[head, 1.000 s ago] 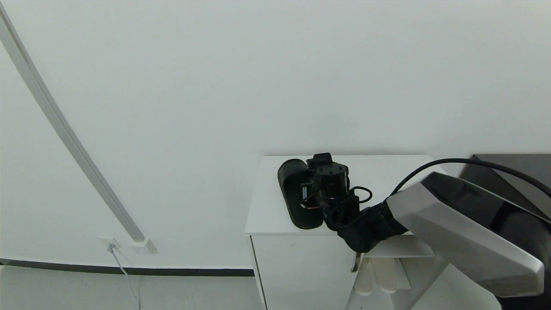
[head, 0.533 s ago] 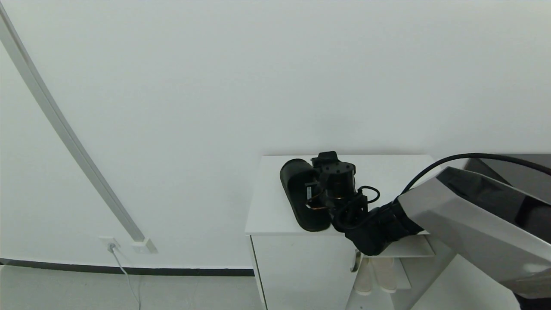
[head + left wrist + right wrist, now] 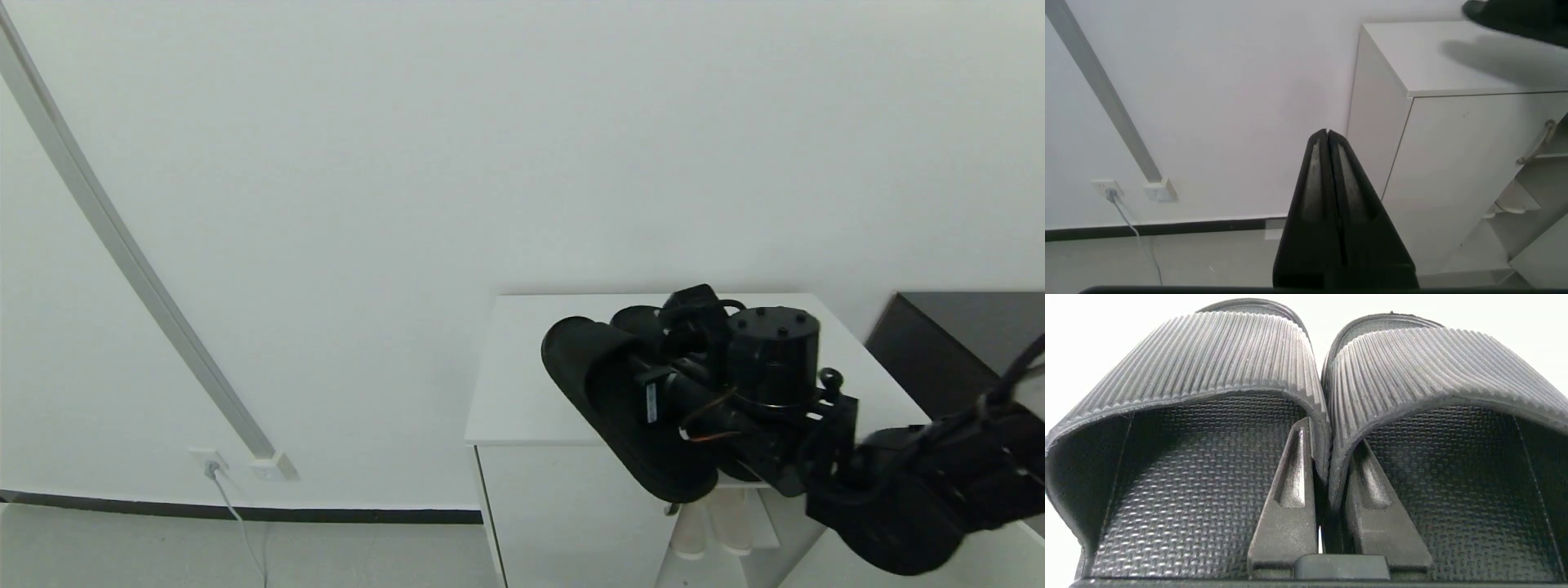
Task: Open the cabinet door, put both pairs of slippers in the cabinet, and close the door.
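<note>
Slippers point(image 3: 633, 404) (black pair): straps point(image 3: 1319, 400) pinched in right tool point(image 3: 1328, 439) | left tool point(image 3: 1328, 140): closed

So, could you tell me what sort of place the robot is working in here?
Probably a plain indoor room, perhaps a test space: a white cabinet stands against a bare white wall, with a wall socket and cable trunking beside it.

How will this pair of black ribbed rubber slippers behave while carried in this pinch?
Probably light: the right gripper holds both black ribbed rubber slippers by adjoining strap edges alone. The straps look flexible, so the soles may swing. Ribbing likely resists slipping.
</note>
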